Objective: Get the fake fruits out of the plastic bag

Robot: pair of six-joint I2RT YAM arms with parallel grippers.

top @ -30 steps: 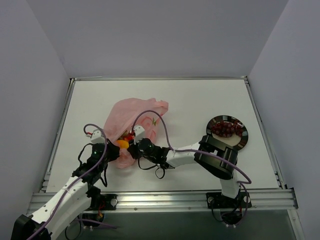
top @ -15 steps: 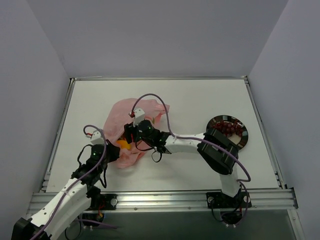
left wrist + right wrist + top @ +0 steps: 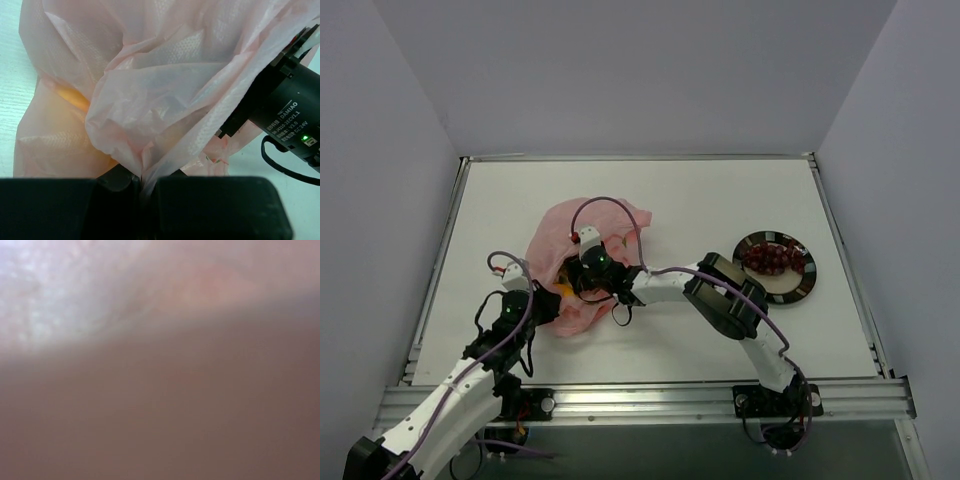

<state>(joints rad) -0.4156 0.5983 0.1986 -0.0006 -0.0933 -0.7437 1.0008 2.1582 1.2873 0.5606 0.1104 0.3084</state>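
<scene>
Left gripper (image 3: 145,181) clamps plastic bag (image 3: 150,95) | long axis near-left to far-right

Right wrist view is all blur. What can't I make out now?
- Right gripper: inside the plastic bag; top view hides its fingers, right wrist view is only pink blur. Open or shut unclear.
- Fruits in the bag: left wrist view shows only an orange glow through film; kind, count unclear.

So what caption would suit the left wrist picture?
Left gripper pinching the pink plastic bag, a yellow fruit glowing through.
</scene>
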